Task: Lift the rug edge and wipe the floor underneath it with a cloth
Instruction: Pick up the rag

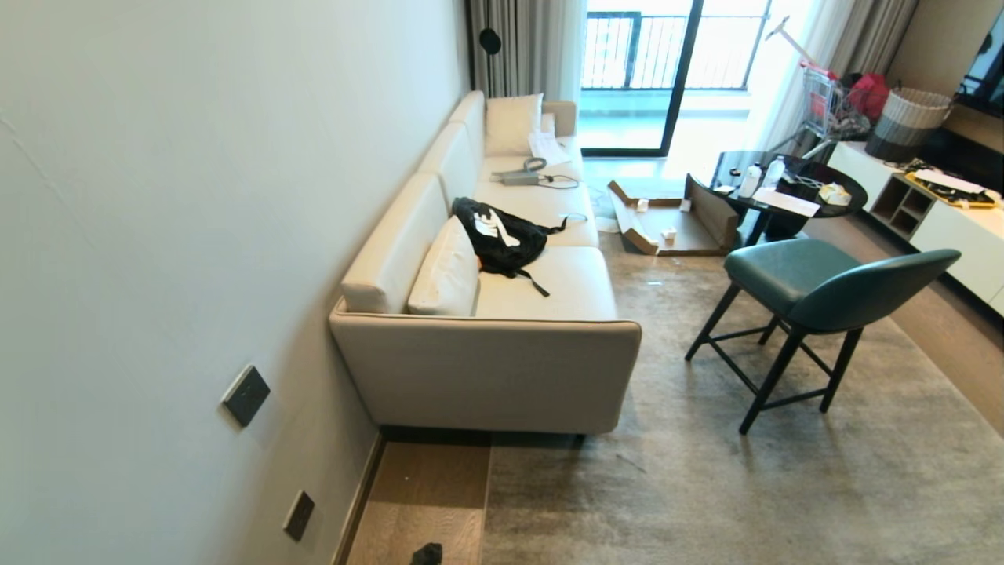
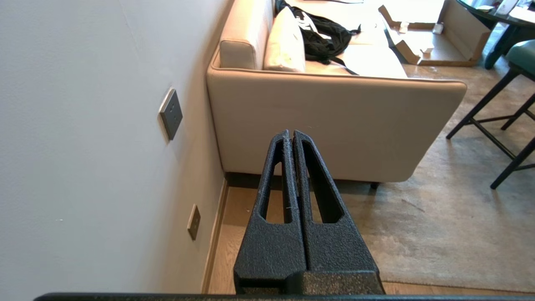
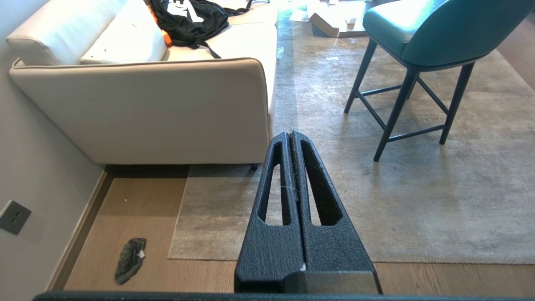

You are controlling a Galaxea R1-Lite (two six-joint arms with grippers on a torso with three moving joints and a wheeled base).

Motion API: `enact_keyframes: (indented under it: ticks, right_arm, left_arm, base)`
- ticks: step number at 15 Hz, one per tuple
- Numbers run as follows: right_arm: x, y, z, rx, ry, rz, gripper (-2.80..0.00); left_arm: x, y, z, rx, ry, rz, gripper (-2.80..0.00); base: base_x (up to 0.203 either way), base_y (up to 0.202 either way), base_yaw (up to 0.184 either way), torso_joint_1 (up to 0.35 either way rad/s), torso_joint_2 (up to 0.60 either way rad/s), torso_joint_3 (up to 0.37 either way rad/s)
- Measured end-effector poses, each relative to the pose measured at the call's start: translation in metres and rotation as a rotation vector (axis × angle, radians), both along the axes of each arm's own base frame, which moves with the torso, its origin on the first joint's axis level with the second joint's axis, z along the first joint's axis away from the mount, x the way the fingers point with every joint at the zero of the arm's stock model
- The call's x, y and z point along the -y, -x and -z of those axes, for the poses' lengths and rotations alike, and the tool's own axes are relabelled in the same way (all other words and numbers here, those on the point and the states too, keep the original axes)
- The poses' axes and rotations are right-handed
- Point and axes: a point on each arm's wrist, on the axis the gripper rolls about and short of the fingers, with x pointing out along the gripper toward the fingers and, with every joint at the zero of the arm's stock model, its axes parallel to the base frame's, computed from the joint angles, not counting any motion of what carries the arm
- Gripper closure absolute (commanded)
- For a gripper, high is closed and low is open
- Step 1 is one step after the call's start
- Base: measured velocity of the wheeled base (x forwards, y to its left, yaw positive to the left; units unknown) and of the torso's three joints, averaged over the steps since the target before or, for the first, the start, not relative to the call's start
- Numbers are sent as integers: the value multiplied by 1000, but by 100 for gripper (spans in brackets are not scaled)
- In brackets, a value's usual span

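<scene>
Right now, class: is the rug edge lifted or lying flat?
Flat. The rug edge and its corner lie against the floor, no cream underside showing. The cloth lies apart on bare floor.

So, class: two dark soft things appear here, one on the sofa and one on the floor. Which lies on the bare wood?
The cloth: small, grey and fuzzy, on the floor beside the rug edge. The black bag sits on the sofa.

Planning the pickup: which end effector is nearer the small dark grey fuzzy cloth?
Probably left: the left end effector points at the floor strip holding the cloth; the right end effector points at the rug.
</scene>
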Motion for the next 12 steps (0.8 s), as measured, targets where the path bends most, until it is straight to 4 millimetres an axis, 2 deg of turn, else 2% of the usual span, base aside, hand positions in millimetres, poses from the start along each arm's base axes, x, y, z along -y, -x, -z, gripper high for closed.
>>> enact_keyframes:
  ticks: [12]
  right_arm:
    - [0,0,0,-1,0,0,0]
  left_arm:
    - [0,0,0,0,-1,0,0]
  base:
    - [0,0,0,0,0,0]
